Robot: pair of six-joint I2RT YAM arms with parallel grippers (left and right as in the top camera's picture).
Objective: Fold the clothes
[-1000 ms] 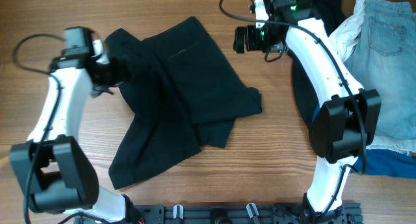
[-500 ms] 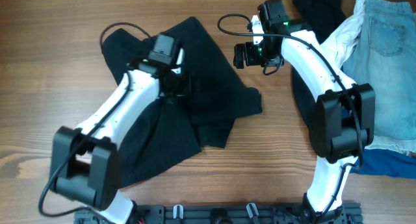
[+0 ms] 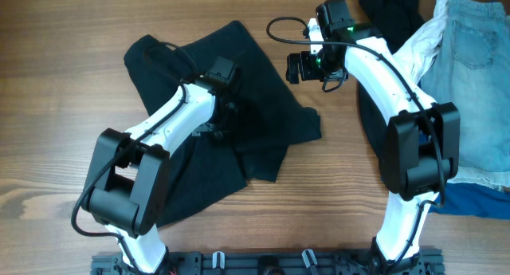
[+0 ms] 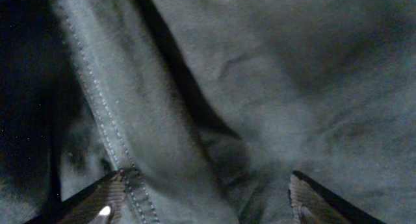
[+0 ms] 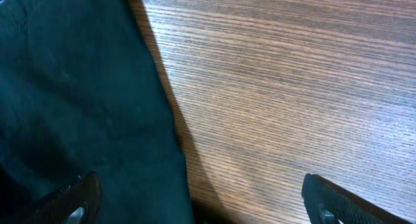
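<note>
The worktop [image 3: 48, 147] carries a crumpled black garment [image 3: 263, 92], which lies directly beneath the left fingers [image 4: 97, 201]. A light-denim garment [image 3: 478, 84] lies well apart from both sets. The left fingers stand apart, with a stitched seam [image 4: 97, 113] reaching one tip. The right fingers [image 5: 75, 198] stand wide apart over the black garment's edge and bare wood.

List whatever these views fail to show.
- Left gripper: hidden under its arm overhead. The wrist view cuts its fingers at the bottom edge, so contact with the black garment is unclear.
- Right gripper: fingers cut by the wrist view's bottom edge.
- Denim garment and blue garment: cut off by the overhead's right edge.
</note>
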